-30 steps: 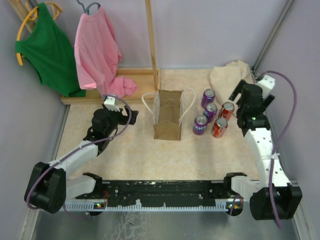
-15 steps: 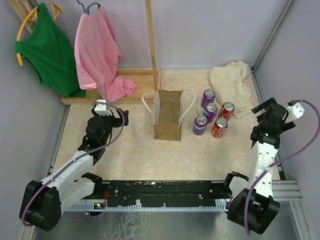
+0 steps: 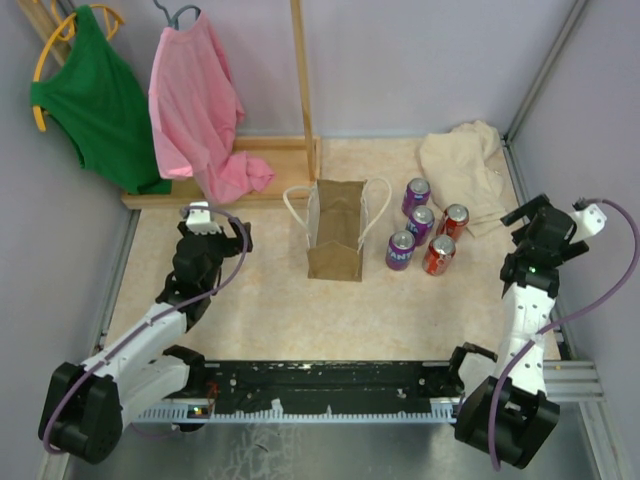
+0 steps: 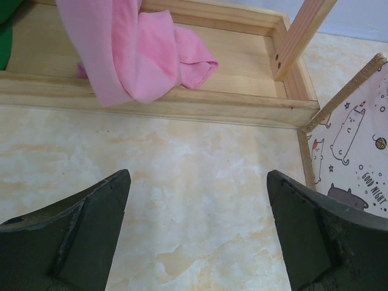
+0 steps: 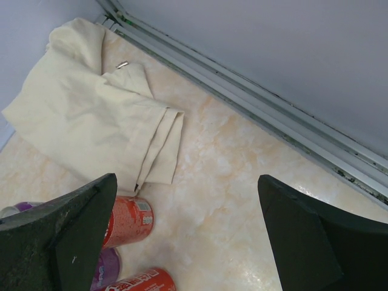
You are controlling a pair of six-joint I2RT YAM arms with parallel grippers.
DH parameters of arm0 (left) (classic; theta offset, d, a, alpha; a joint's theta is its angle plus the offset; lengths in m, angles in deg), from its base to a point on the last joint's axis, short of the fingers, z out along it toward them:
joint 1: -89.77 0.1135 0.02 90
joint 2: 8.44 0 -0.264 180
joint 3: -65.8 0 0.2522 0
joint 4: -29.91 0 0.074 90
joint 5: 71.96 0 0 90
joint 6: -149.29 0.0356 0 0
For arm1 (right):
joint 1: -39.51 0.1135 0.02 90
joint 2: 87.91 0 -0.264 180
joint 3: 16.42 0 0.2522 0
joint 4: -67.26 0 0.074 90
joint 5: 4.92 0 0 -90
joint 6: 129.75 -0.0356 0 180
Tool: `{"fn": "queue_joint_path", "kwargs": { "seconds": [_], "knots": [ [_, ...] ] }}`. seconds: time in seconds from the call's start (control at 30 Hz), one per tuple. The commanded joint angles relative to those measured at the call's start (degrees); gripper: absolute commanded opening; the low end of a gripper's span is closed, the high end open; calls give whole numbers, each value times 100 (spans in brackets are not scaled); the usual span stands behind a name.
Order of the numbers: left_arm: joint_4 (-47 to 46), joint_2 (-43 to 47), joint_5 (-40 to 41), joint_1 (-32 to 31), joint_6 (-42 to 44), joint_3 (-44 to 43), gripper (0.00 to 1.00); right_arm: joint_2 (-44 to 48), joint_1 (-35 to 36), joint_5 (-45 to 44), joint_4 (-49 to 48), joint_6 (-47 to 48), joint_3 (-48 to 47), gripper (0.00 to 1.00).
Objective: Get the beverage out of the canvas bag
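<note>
The tan canvas bag [image 3: 336,238] stands upright mid-table with two white loop handles. Its cat-printed side shows at the right edge of the left wrist view [image 4: 357,151]. What is inside it is hidden. Three purple cans [image 3: 418,222] and two red cans [image 3: 439,254] stand to its right. Both red cans [image 5: 126,220] also show in the right wrist view. My left gripper [image 3: 224,232] is open and empty, left of the bag, over bare table [image 4: 197,233]. My right gripper [image 3: 527,213] is open and empty, right of the cans [image 5: 188,239].
A wooden rack base [image 3: 262,160] with a post lies behind the bag. A pink garment [image 3: 195,105] and a green one [image 3: 100,105] hang over it. A cream cloth [image 3: 464,165] lies at the back right. A metal rail [image 5: 260,97] runs along the right wall.
My right arm has swung right, away from the cans. My left gripper has drawn back to the left, away from the bag. Bag and cans have not moved.
</note>
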Motion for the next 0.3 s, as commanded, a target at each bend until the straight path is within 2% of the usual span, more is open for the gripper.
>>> {"fn": "queue_joint_path", "kwargs": {
  "seconds": [0.0,0.27],
  "knots": [
    [-23,99,168,-36,-7,29,100,89,-29,-5,-311,84,-32,99],
    [74,-91,262,-39,-47,-93,100,69,-27,11,-289,110,-66,99]
  ]
}}
